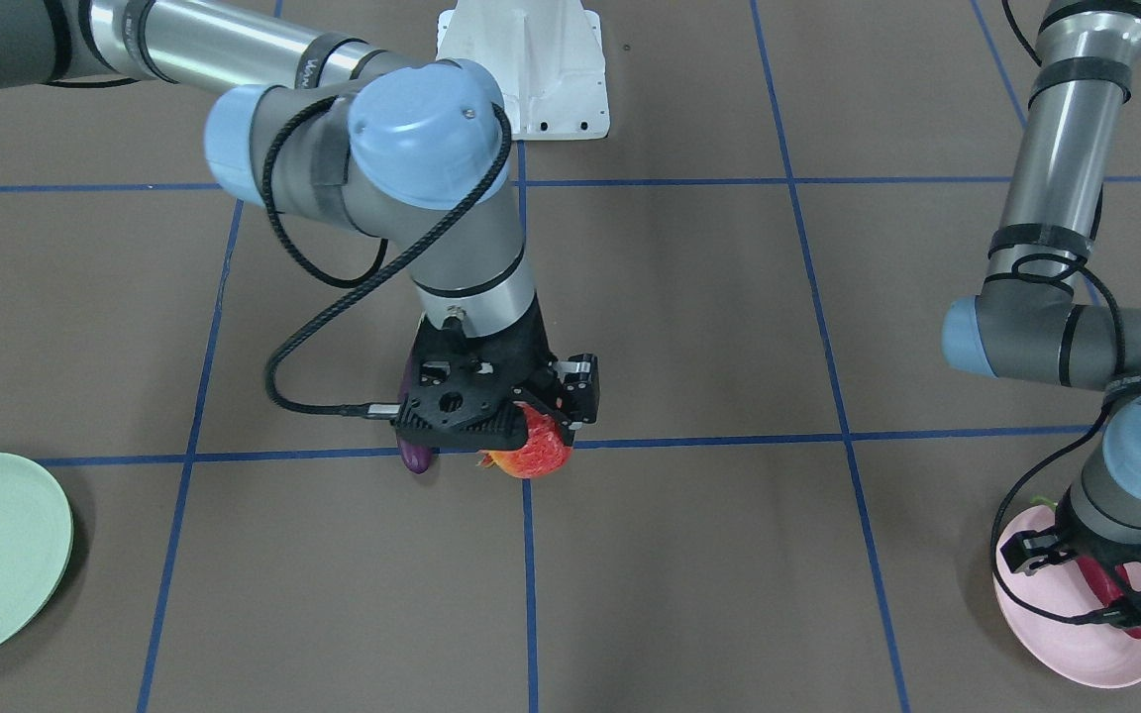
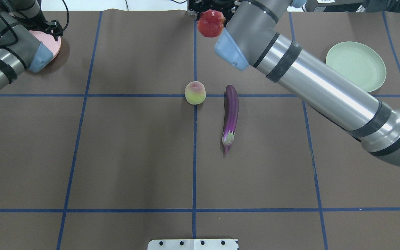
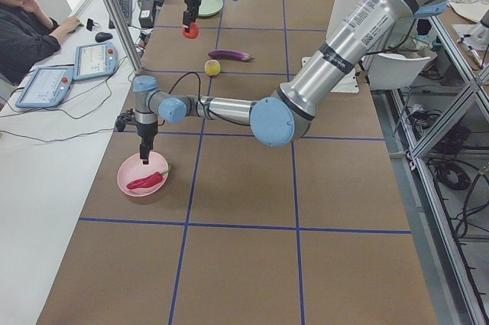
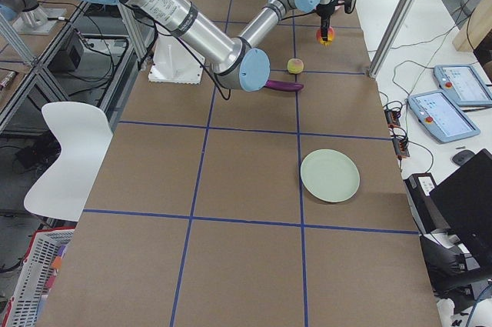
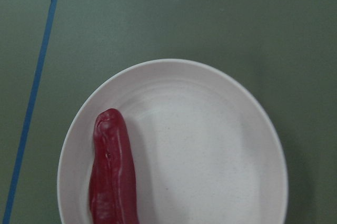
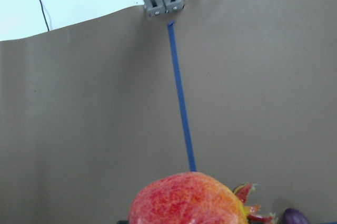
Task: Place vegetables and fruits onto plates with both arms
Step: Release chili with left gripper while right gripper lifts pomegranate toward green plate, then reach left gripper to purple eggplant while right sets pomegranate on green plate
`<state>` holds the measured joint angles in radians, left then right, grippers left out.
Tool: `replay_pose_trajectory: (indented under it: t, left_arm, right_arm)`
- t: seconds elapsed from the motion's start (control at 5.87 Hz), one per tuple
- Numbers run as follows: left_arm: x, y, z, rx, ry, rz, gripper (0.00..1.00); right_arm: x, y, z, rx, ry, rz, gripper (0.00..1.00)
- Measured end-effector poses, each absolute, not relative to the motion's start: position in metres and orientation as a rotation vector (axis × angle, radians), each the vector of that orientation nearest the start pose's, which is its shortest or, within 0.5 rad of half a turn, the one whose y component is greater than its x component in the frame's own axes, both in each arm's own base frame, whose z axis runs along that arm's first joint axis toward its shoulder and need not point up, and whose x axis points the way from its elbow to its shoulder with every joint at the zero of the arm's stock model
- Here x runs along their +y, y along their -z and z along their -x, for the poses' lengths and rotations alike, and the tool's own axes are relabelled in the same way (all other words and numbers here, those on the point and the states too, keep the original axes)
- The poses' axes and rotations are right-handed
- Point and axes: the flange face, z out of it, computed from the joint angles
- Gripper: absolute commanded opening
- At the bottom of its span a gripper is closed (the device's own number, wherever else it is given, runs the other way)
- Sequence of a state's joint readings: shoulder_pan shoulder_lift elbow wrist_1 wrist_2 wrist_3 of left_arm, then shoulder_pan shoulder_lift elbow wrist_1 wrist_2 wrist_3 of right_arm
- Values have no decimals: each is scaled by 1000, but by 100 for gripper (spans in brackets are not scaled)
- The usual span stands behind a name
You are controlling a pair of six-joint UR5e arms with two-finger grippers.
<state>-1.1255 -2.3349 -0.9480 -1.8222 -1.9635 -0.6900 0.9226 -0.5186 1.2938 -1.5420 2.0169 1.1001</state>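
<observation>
Chili (image 5: 111, 171) lies on pink plate (image 5: 210, 155): one done. Left gripper (image 1: 1100, 594) hangs just over it, fingers spread wide, nothing in them. Right gripper (image 1: 521, 436) pinches red fruit (image 2: 210, 23) tight, up above table, well apart from green plate (image 2: 355, 66). Nothing on green plate yet. Yellow-green fruit (image 2: 195, 92) and eggplant (image 2: 231, 114) lie mid-table, near each other, not touching. Three things left.

A robotics lab: a brown-papered worktop (image 3: 244, 279) gridded with blue tape (image 3: 229, 225), aluminium framing (image 3: 116, 15) along its edge, and at ten o'clock two teach pendants (image 3: 95, 60) on a white side desk (image 3: 46, 157) where a person (image 3: 23, 27) sits among cables.
</observation>
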Motion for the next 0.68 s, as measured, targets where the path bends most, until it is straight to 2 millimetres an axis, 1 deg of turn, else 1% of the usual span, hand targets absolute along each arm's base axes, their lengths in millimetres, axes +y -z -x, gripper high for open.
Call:
replay_pose_trajectory:
  t: [0.17, 0.34, 0.51, 0.68]
  left_arm:
    - [-770, -409, -258, 605, 158, -70, 100]
    - [-756, -350, -253, 660, 156, -21, 100]
    - [-730, -289, -249, 707, 172, 23, 100]
    - [-697, -235, -253, 753, 197, 61, 100]
  right_arm:
    - [-701, -105, 358, -813, -184, -202, 0]
    - [-721, -136, 316, -757, -122, -213, 0]
    - [-737, -180, 275, -703, -53, -228, 0]
    - [-748, -229, 237, -649, 23, -238, 0]
